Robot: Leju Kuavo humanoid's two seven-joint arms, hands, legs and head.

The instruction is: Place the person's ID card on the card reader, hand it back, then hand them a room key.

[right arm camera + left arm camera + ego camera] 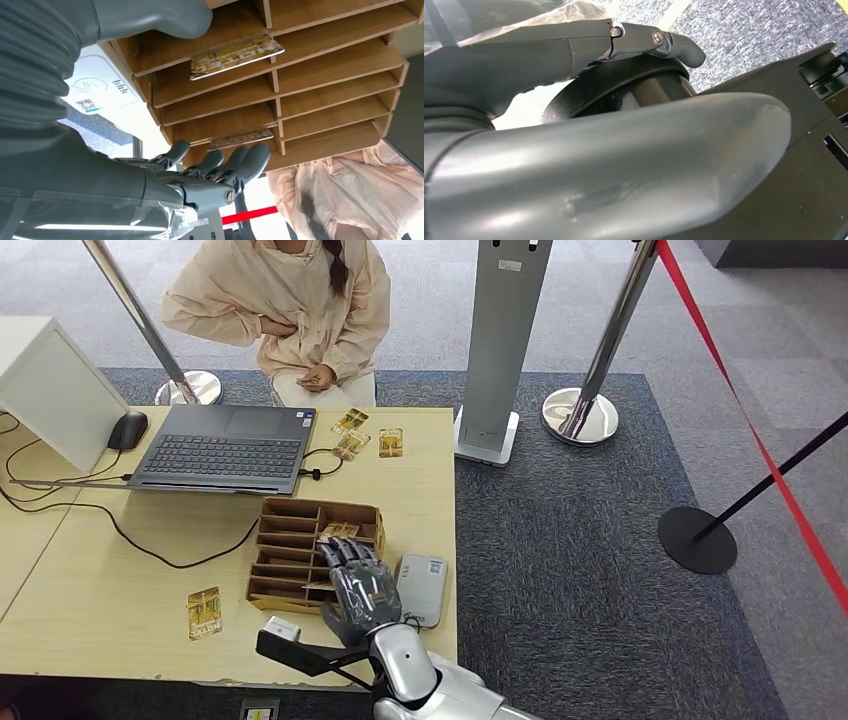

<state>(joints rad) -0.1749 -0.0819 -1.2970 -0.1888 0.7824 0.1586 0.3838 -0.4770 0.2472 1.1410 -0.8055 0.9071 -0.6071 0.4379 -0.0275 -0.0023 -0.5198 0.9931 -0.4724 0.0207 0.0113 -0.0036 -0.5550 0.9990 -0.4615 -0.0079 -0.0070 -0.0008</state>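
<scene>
My right hand (356, 586) hovers over the right column of a wooden slotted card organizer (288, 540) on the table, fingers extended and apart, holding nothing. In the right wrist view the fingertips (250, 160) are just short of a gold card (239, 138) lying in a slot; another gold card (235, 56) lies in a slot nearer the thumb. The grey card reader (422, 587) lies right beside the hand, with no card on it. My left hand (634, 165) hangs low beside my body, thumb and finger apart with nothing between them.
A person (285, 310) sits across the table. Near them are a laptop (225, 448), a mouse (127, 430) and three gold cards (350, 422). Another gold card (203, 612) lies left of the organizer. A cable crosses the table; a kiosk post (500, 350) and stanchions stand to the right.
</scene>
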